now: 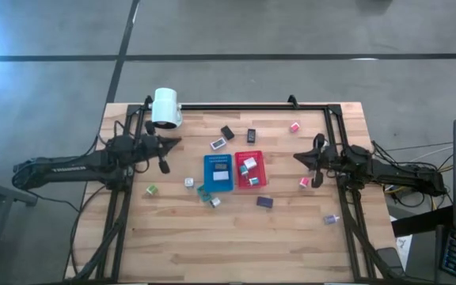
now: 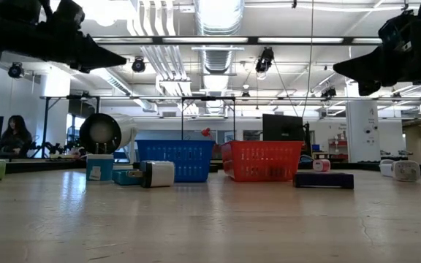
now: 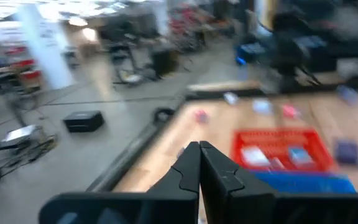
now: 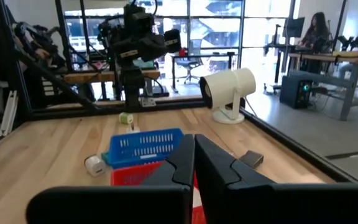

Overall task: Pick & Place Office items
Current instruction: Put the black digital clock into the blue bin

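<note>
The office items lie scattered on the wooden table: two black pieces (image 1: 227, 132) (image 1: 251, 135), a pink one (image 1: 295, 126), a green one (image 1: 152, 190), a dark blue block (image 1: 265, 202) and several others. A few sit in the blue tray (image 1: 209, 162) and the red tray (image 1: 261, 158) at mid-table. My left gripper (image 1: 176, 142) (image 3: 199, 146) hovers shut and level above the table's left side, holding nothing. My right gripper (image 1: 297, 157) (image 4: 193, 138) hovers shut and level above the right side, also holding nothing.
A white cylindrical lamp head (image 1: 165, 108) stands at the far left corner. A black frame rail (image 1: 252, 107) runs along the far edge and down both sides. A pink piece (image 1: 305, 182) lies just below my right gripper. A person sits at a desk beyond the table (image 4: 317, 28).
</note>
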